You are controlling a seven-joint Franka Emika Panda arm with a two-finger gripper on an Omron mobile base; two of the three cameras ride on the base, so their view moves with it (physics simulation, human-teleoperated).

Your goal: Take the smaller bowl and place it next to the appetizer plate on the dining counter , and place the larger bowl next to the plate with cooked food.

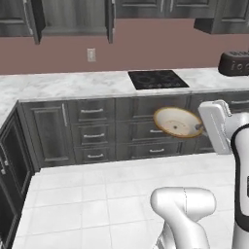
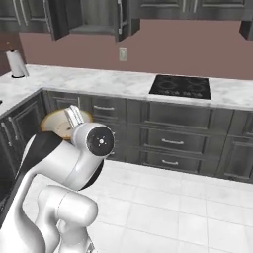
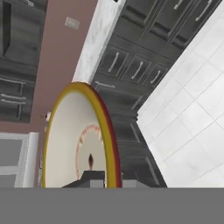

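The smaller bowl [image 1: 175, 121], cream with a tan rim and a speckled inside, hangs tilted on its side in the air in front of the dark drawers. My gripper [image 1: 198, 127] is shut on its rim at the right in the left base view. From the right base view the bowl [image 2: 55, 124] peeks out behind my hand, with the gripper [image 2: 74, 116] pinching its edge. The hand view has the bowl [image 3: 72, 135] at a slant and close, and the gripper [image 3: 92, 174] closed on its lower rim. The larger bowl, both plates and the dining counter are out of view.
A marble wall counter [image 1: 73, 85] runs across the back with a black cooktop [image 1: 158, 79] and a toaster [image 1: 234, 63]. A paper towel roll [image 2: 17, 63] stands at its left end. Dark drawers [image 2: 170, 141] sit below, white floor tiles [image 1: 97, 194] in front.
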